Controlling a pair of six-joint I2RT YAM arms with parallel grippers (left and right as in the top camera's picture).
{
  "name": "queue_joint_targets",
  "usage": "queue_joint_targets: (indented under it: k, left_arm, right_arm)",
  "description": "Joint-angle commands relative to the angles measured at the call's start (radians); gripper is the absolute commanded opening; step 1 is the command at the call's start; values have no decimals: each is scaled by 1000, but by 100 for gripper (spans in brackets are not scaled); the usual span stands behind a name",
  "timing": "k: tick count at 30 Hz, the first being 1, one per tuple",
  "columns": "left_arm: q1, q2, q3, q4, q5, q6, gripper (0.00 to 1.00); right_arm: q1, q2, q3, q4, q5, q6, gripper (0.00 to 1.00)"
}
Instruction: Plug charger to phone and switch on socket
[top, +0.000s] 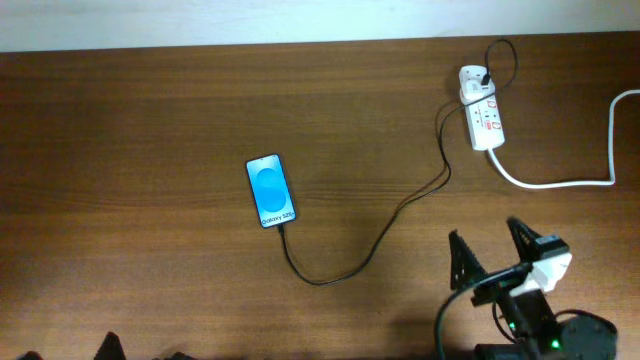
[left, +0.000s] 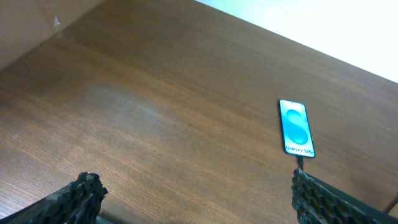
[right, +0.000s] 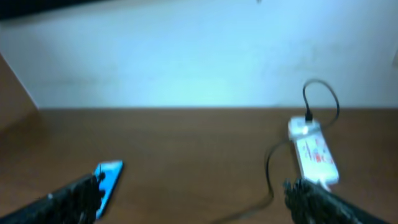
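Brown wood-grain worktop (top: 150, 120). A slim rectangular phone (top: 270, 190) with black edges and a bright blue screen lies flat and face up, left of centre, its dark lettering toward the near side.

Long thin black charger cable (top: 380, 232): its small tip meets the phone's near short edge. From there the line dips in a loop and climbs rightward to the white elongated power strip (top: 482, 112) at the far right. A black plug sits in the strip's far end, with a loop of cable arching beyond it. Red marks show on the strip's switches, but they are too small to tell the switch positions. A thick white cord (top: 590, 175) leaves the strip's near end and bends off the right edge.

Right pincer (top: 490, 250): black fingers spread wide, holding nothing, over bare worktop at near right. It is well apart from the strip and clear of the cable. The right wrist view is blurred.

Left pincer (left: 194, 186): fingers spread wide, empty, high over bare worktop. The phone lies ahead and to the right of it, well apart.
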Motion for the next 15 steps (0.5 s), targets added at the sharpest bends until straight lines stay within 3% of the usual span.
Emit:
queue_joint_targets:
  k: [1,7,11,15]
  left_arm:
    - [3,2,1,-1,-4,12,99]
    - [3,2,1,0,-4,12,99]
    - [3,2,1,-1,-4,12,99]
    - [3,2,1,-1,-4,12,99]
  right_arm:
    - [7,-43,-105,93,46,0,99]
    - [7,-72,-224,211,191,64,99]
    - [7,-72,-335,384,204,69,98]
    - [7,-72,-385,402,213,87,98]
